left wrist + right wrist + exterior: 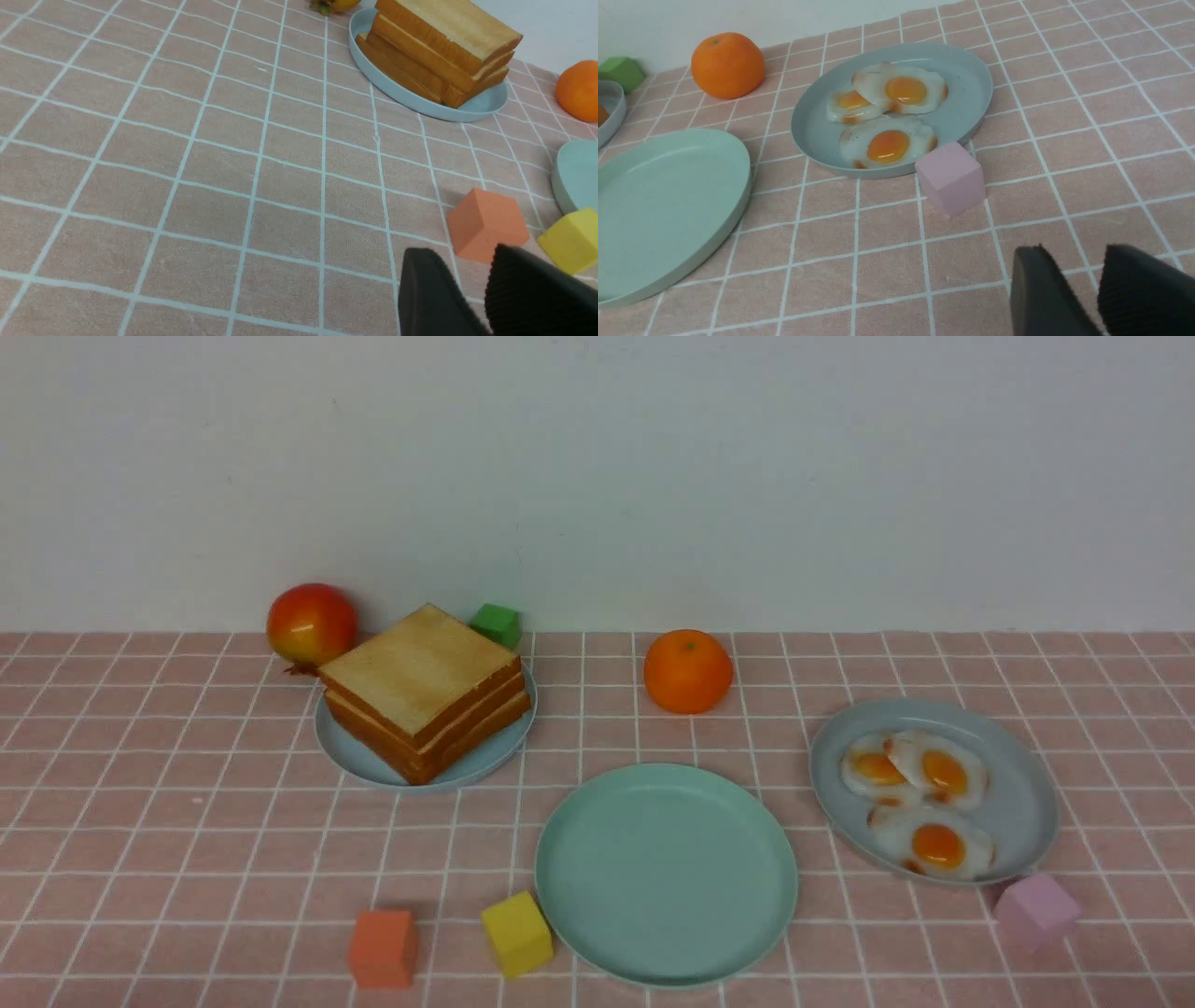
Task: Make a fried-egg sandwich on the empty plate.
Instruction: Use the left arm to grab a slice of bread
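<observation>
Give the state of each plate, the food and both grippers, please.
mint-green plate: empty.
toast slices: stacked on the left blue-grey plate.
fried eggs: three on the right blue-grey plate, two overlapping.
left gripper: open, holding nothing.
right gripper: open, holding nothing.

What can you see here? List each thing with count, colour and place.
mint-green plate: one, empty, front centre
left blue-grey plate: one, back left
right blue-grey plate: one, right side
toast stack: one, golden, on left blue-grey plate
fried eggs: three, white, orange yolks, on right blue-grey plate
pomegranate: one, red-yellow, back left
orange: one, orange, back centre
green cube: one, behind the toast
orange cube: one, front left
yellow cube: one, beside mint-green plate
pink cube: one, front right
tablecloth: one, pink, white grid
left gripper: one, black, open, empty
right gripper: one, black, open, empty
</observation>
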